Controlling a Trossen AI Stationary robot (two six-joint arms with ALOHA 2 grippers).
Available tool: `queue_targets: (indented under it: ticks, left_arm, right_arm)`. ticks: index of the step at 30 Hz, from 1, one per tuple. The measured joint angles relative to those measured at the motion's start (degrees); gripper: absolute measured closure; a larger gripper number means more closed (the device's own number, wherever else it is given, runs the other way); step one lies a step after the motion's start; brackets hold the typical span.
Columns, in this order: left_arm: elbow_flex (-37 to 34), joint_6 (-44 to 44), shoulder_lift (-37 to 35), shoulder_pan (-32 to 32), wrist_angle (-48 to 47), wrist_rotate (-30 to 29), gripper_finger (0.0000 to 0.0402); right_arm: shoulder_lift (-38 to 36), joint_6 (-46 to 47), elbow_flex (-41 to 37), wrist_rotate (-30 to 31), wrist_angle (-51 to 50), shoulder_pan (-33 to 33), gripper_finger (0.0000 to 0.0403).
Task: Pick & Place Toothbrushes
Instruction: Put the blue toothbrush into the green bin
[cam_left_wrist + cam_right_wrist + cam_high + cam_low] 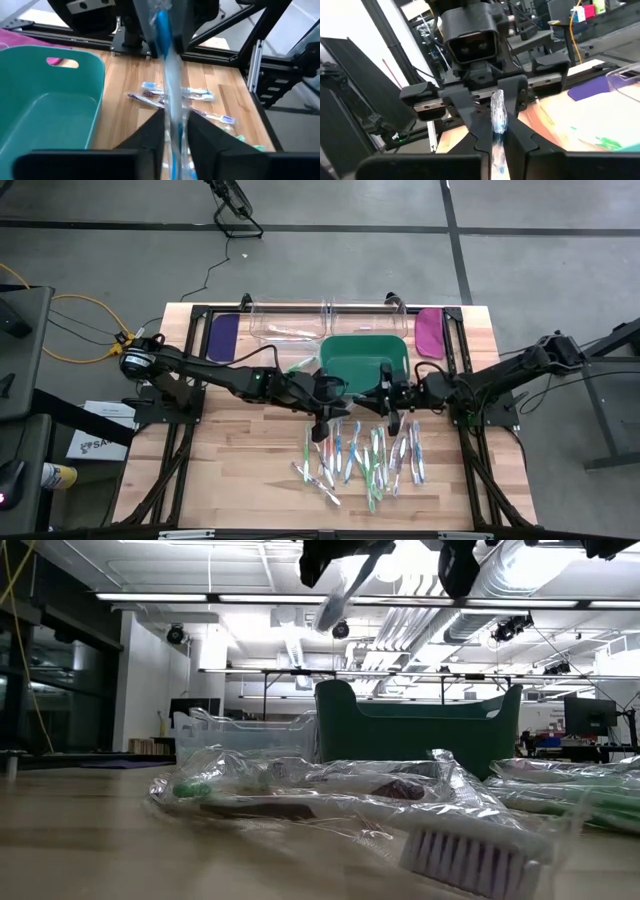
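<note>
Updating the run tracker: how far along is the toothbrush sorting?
Done: little; the green plastic tub looks empty, the clear plastic bin holds maybe one pale brush. In hand: a blue wrapped toothbrush spans the left hand and right hand. Remaining: the pile of wrapped toothbrushes on the wooden table.

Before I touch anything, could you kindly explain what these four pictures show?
It is a robot with two dark arms at a wooden table. One picture looks straight down, one looks level across the tabletop, and two come from cameras on the wrists. Wrapped toothbrushes lie loose on the wood, with a green tub and a clear box behind them. The left gripper and right gripper meet in the air; a blue toothbrush hangs between them, pinched by the right one.
</note>
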Motion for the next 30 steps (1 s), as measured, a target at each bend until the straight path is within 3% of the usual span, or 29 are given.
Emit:
queue_targets:
  ticks: [8,14,18,24,30]
  left_arm:
    - [-0.04,0.06,-4.64,0.05,-13.11,0.52,0.0224]
    - [0.07,-1.45,-9.74,-0.85,-19.69,-7.16,0.0214]
    - [0.04,-1.40,-11.58,-1.55,-22.02,-11.33,0.0214]
    - [-0.09,-0.12,-12.74,-1.92,-25.95,-14.37,0.0213]
    - [-0.02,1.56,-12.88,-1.89,-29.57,-16.05,0.0213]
  right_arm:
    - [-2.20,2.88,0.00,7.20,-5.87,0.00,0.0387]
    - [-6.94,6.36,0.00,21.95,-10.08,-0.07,0.0387]
    - [-9.59,18.62,0.11,31.02,-15.92,-2.12,0.0387]
    - [-9.02,42.04,0.02,27.85,-31.43,-8.29,0.0381]
    - [-7.10,48.66,-0.02,26.86,-33.86,-11.05,0.0381]
